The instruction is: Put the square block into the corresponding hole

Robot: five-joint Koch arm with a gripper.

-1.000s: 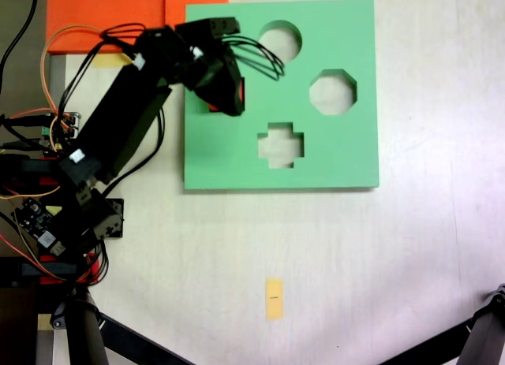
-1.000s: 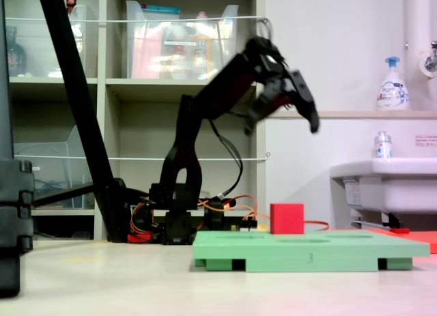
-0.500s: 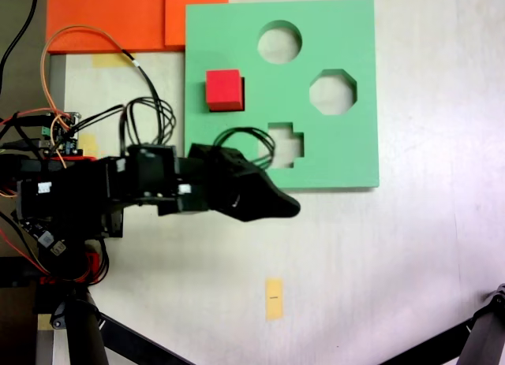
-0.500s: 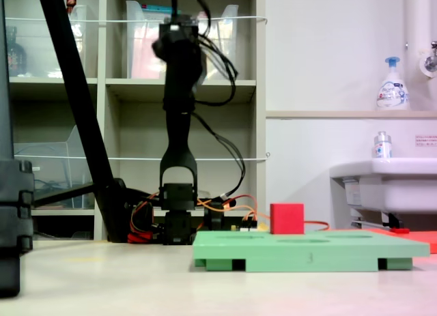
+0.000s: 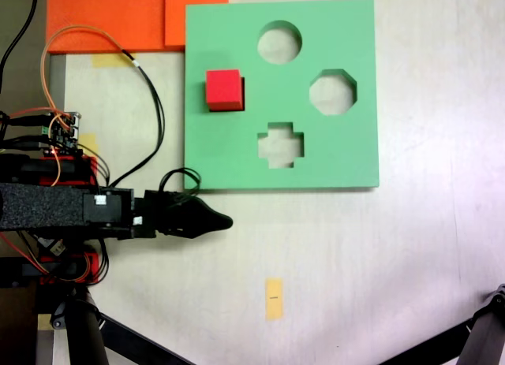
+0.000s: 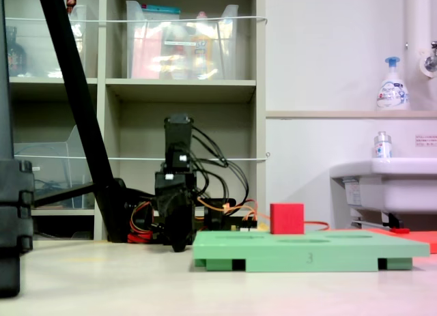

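Note:
The red square block (image 5: 224,90) (image 6: 287,218) sits on the green foam board (image 5: 347,156) (image 6: 341,251) in its left half in the first exterior view. In the second exterior view it stands well above the board's top. A thin dark strip along the block's right side is all that shows of the corresponding hole (image 5: 244,89); the block covers the rest. My gripper (image 5: 219,221) (image 6: 179,242) lies low over the table, just below the board's lower left corner in the first exterior view. Its jaws meet in a point and hold nothing.
The board also has a round cut-out (image 5: 279,42), an octagonal one (image 5: 332,91) and a cross-shaped one (image 5: 281,144). Orange sheets (image 5: 110,18) lie at the top left. A yellow tape strip (image 5: 274,298) marks the table. Wires and circuit boards (image 5: 55,132) crowd the arm's base.
The arm has swung off the board and folded down low beside the board's lower left corner. The red block stays where it was on the board.

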